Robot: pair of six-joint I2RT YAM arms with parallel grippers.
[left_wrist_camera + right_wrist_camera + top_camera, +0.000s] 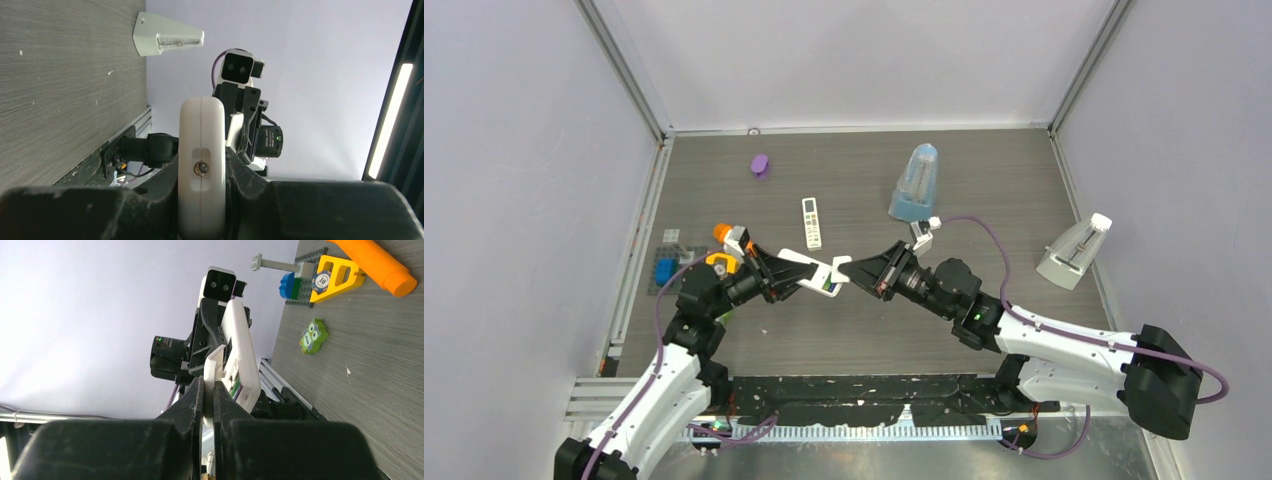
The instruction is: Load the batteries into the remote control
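Note:
My left gripper (792, 276) is shut on a white remote control (816, 273) and holds it off the table, tipped toward the right arm. In the left wrist view the remote's (201, 160) end face stands between the jaws of the left gripper (201, 202). My right gripper (848, 271) meets the remote's end. In the right wrist view the right gripper (209, 399) is shut on a thin white cover piece (214, 367) at the open compartment of the remote (243, 352). Green and purple batteries (235, 388) show inside it.
A second small remote (811, 222) lies on the table behind. A purple object (760, 165), a blue-clear cone (915, 183) and a white metronome (1074, 252) stand further off. An orange cylinder (380, 262), yellow piece (336, 276), blue brick (665, 270) and green owl (314, 335) lie left.

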